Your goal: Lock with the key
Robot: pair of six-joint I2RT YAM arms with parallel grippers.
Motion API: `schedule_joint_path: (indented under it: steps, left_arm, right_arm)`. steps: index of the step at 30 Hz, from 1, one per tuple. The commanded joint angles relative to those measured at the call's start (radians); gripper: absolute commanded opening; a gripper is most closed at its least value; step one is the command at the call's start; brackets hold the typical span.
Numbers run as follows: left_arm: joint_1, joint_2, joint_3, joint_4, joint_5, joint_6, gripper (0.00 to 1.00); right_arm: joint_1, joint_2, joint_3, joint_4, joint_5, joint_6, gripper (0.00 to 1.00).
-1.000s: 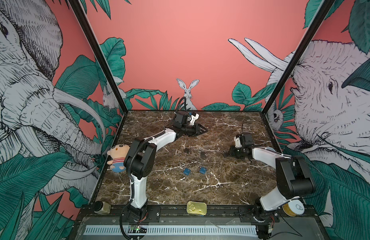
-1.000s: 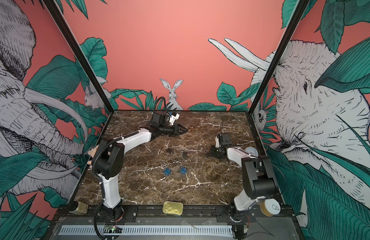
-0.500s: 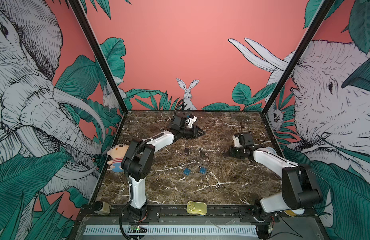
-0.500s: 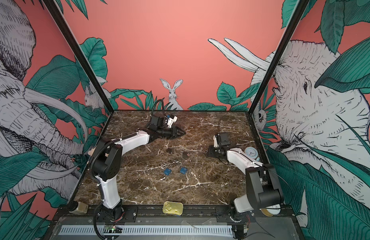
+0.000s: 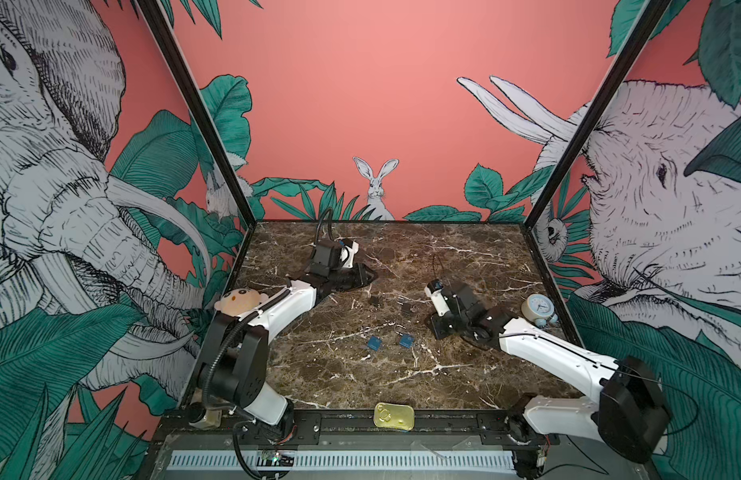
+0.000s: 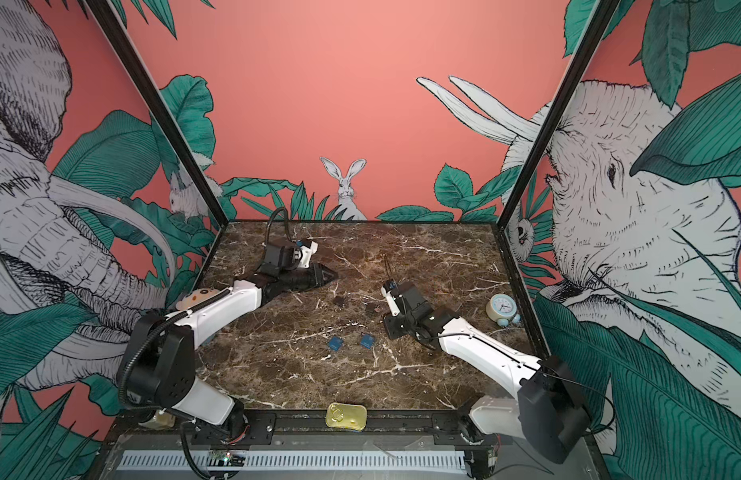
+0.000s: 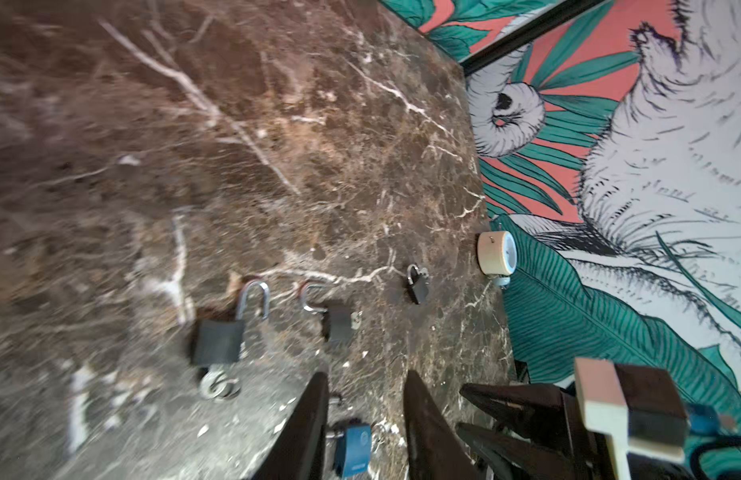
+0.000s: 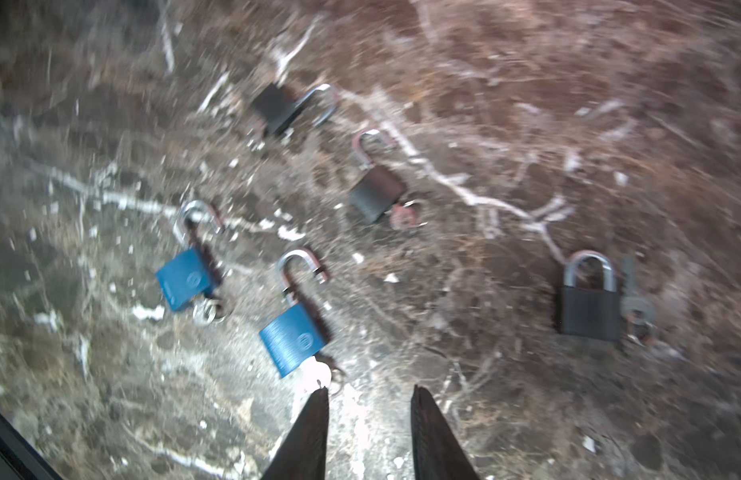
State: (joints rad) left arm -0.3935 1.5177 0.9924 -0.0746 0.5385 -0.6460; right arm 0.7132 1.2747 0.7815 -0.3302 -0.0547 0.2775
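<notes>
Several padlocks lie on the marble table. Two blue padlocks (image 8: 294, 336) (image 8: 186, 282) have raised shackles and key rings at their bases. Two black padlocks (image 8: 377, 195) (image 8: 277, 108) also stand unlocked. A third black padlock (image 8: 589, 307) has its shackle closed, with a loose key (image 8: 634, 299) beside it. My right gripper (image 8: 370, 399) hovers open and empty just short of the nearer blue padlock. My left gripper (image 7: 366, 415) is open and empty, with a blue padlock (image 7: 352, 451) seen beyond its fingers. In both top views, left gripper (image 5: 368, 277) is at the back and right gripper (image 5: 438, 330) right of the blue padlocks (image 5: 406, 340).
A small alarm clock (image 5: 539, 307) stands by the right wall. A plush toy (image 5: 240, 300) sits at the left edge beside my left arm. A gold tin (image 5: 393, 415) lies on the front rail. The walls close in the table on three sides.
My right gripper has opened and moved left and toward the front, uncovering the clock. My left gripper has drawn back leftward, away from the table's middle.
</notes>
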Motion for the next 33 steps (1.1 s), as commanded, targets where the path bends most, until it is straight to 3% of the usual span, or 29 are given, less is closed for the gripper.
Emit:
schedule_joint_path:
  steps: [1, 12, 16, 33]
  left_arm:
    - [0.018, -0.100, -0.050, -0.065, -0.064, 0.019, 0.34]
    - [0.024, -0.224, -0.118, -0.141, -0.138, 0.031, 0.34]
    - [0.028, -0.226, -0.109, -0.163, -0.143, 0.048, 0.35]
    - [0.031, -0.194, -0.093, -0.154, -0.133, 0.045, 0.34]
  right_arm:
    - [0.057, 0.052, 0.036, -0.022, 0.114, -0.043, 0.34]
    - [0.172, 0.259, 0.139, -0.035, 0.095, -0.097, 0.40]
    - [0.176, 0.285, 0.141, -0.024, 0.068, -0.106, 0.50]
    - [0.193, 0.416, 0.166, -0.013, 0.037, -0.149, 0.46]
